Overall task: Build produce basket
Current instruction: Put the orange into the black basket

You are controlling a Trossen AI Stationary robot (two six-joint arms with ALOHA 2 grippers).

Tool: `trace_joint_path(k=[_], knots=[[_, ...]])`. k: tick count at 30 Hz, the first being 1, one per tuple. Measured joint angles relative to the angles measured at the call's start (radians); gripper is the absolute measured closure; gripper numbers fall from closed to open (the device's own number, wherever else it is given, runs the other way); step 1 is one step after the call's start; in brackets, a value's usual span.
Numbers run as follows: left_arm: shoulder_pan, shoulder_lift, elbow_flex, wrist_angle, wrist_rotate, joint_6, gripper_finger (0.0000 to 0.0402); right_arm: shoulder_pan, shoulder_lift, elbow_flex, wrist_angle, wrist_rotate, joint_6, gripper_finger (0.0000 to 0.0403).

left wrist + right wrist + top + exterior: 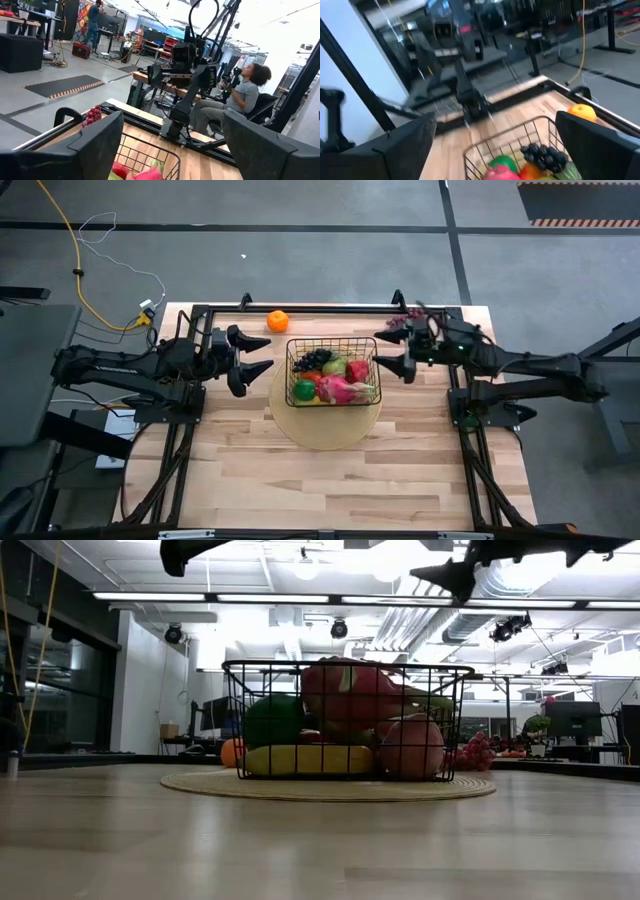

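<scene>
1. Table (330,480): pale wooden top with a black frame along its edges; both arms reach in over it from opposite sides.
2. Round mat (325,435): a flat, pale disc near the middle of the table, lying under the basket.
3. Basket (333,345): black wire grid, rectangular, standing upright on the mat between the two grippers. In the low view its wire wall (240,720) shows the fruit packed behind it.
4. Left gripper (250,352): held above the table just beside the basket's left side, touching nothing; its fingers are spread wide and hold nothing.
5. Right gripper (392,350): held just beside the basket's right side, also clear of it; fingers spread wide and empty.
6. Fruit inside the basket: a pink dragon fruit (338,389), a banana (310,760) lying along the bottom, a peach (412,748), a green ball (305,390), dark grapes (315,359) and a green pear (334,366).
7. Orange (277,321): on the table outside the basket, near the far edge.
8. Red grapes (400,323): on the table outside the basket, near the far edge, close by the right arm.
</scene>
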Motion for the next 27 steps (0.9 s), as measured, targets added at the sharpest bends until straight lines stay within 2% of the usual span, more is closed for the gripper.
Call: trace_joint_path(k=[5, 13, 15, 17, 19, 21, 24, 27], knots=[[0.000, 0.000, 0.000, 0.000, 0.003, 0.008, 0.0076, 0.009, -0.061, -0.024, 0.001, -0.001, 0.010, 0.0004], [0.000, 0.000, 0.000, -0.007, -0.006, 0.007, 0.0076, 0.019, -0.065, -0.023, 0.015, -0.003, 0.011, 0.0004], [0.000, 0.000, 0.000, -0.008, -0.065, -0.034, 0.0076, 0.019, -0.060, -0.023, 0.013, -0.002, 0.011, 0.0004], [0.013, 0.013, 0.017, -0.059, -0.164, -0.106, 0.0076, 0.019, -0.060, -0.023, 0.008, -0.003, 0.010, 0.0004], [0.057, 0.044, 0.069, -0.198, -0.235, -0.189, 0.0077, 0.019, -0.058, -0.022, -0.001, -0.002, 0.013, 0.0004], [0.134, 0.090, 0.133, -0.377, -0.237, -0.260, 0.0078, 0.019, -0.055, -0.022, -0.009, -0.002, 0.024, 0.0004], [0.284, 0.179, 0.244, -0.569, -0.135, -0.293, 0.0079, 0.019, -0.052, -0.022, -0.020, -0.002, 0.038, 0.0004], [0.443, 0.298, 0.332, -0.686, -0.008, -0.266, 0.0080, 0.019, -0.052, -0.022, -0.033, -0.002, 0.037, 0.0004]])
